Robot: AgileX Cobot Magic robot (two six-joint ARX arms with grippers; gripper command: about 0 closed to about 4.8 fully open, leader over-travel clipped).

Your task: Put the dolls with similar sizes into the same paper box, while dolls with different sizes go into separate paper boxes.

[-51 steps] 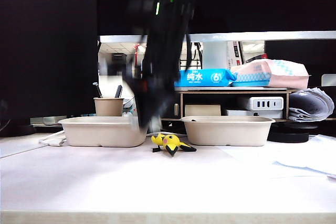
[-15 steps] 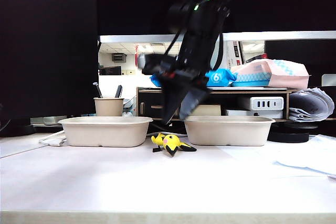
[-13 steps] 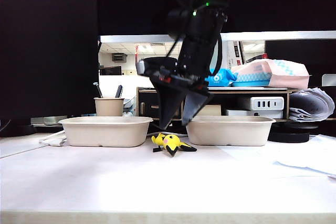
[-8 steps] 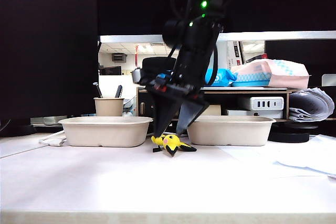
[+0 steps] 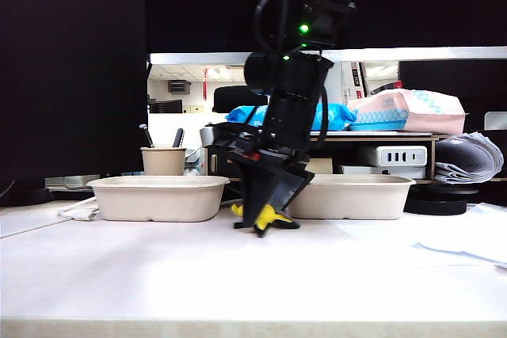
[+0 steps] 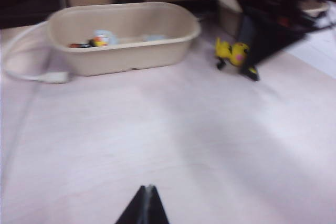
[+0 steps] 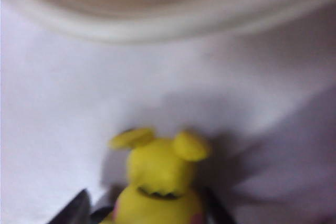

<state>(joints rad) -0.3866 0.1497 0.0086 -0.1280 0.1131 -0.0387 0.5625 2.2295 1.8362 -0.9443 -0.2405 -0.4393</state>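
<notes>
Now that the right gripper [image 5: 265,215] has dropped around the small yellow-and-black mouse-like doll [image 5: 269,217] beside the left beige pulp-paper tray [image 5: 157,197], fingers straddling it without visibly clamping, a grasp seems imminent; the left gripper [image 6: 143,208], pressed together, hovers nearer the camera.

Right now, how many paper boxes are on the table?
2. The left paper box sits beside the pen cup; the right paper box sits behind the right hand, partly hidden. The yellow doll lies between them.
</notes>
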